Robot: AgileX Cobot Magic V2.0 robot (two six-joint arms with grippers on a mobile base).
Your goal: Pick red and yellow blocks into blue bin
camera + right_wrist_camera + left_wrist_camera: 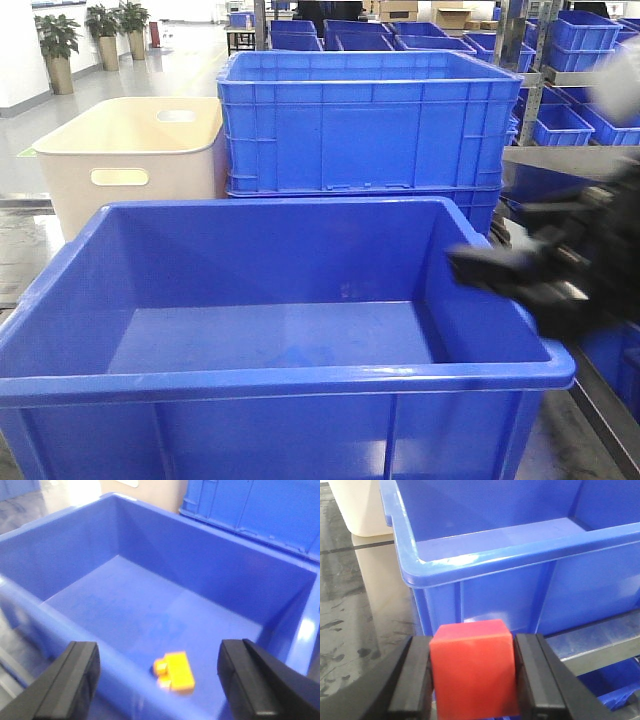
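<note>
One block is outside — the red cube (472, 665), clenched in the left claw (472, 680) below the blue bin (520, 547) rim, could hit its wall; the yellow brick (176, 671) lies inside, right claw (160, 682) released.

A cream tub (130, 150) with a handle slot sits at ten o'clock. Right beside it, at twelve o'clock, is a big blue crate (365, 130) with ribbed sides. Far back at eleven o'clock, three potted plants (58, 40) stand on a shiny floor (190, 55). At two o'clock are small blue bins (582, 40). The brown shapes (452, 17) near one o'clock may be cardboard boxes.
</note>
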